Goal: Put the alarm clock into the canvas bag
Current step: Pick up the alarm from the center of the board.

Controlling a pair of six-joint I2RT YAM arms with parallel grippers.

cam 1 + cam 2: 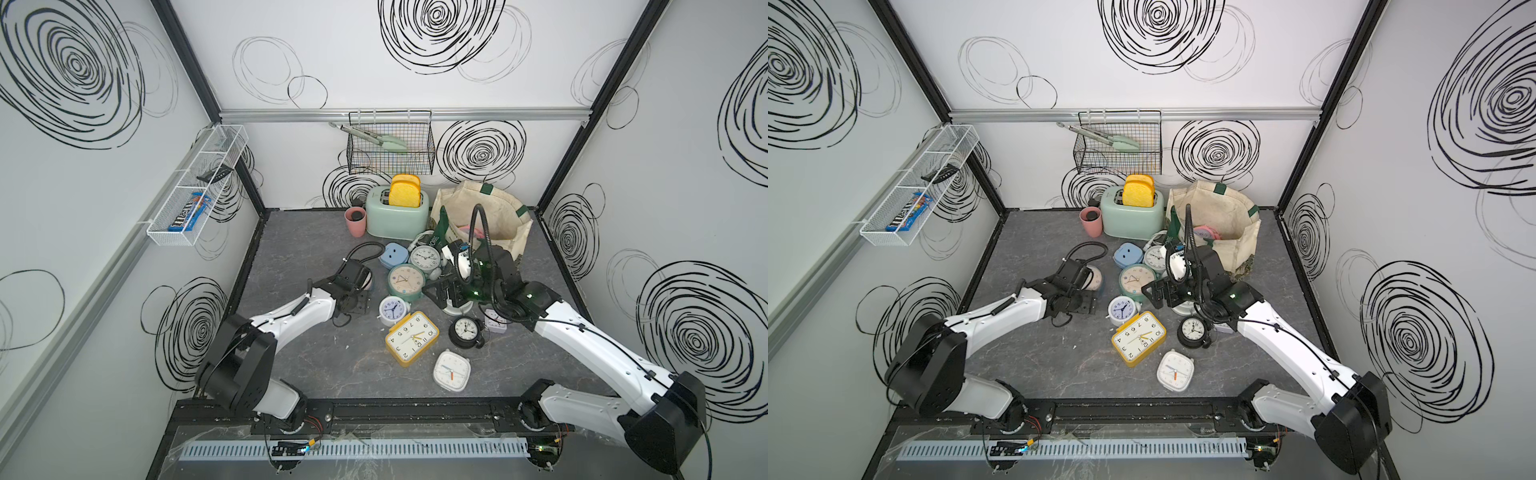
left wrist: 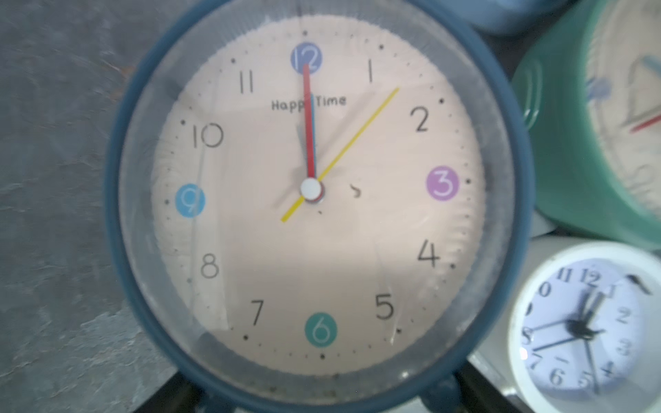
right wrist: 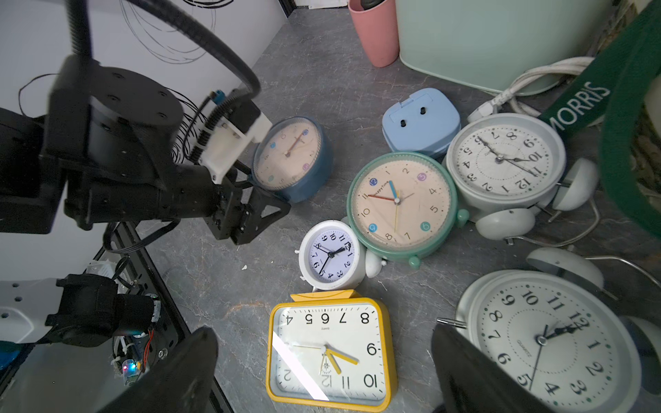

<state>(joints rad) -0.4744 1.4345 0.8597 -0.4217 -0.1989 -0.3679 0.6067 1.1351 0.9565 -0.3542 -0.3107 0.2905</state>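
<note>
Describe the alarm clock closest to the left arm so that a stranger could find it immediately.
Find the mint toaster at the back; a cluster of clocks lies in front of it. At the cluster's edge toward the left arm, beside the green round clock, lies the alarm clock. It alone has a dark blue case.

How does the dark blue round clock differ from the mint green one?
Rim: the dark blue clock is navy, the mint green clock mint. Pose: blue lies face up, apart; green faces up beside the white twin-bell clock. Shared: pale Happy Time dials with coloured 12, 3, 6, 9.
</note>
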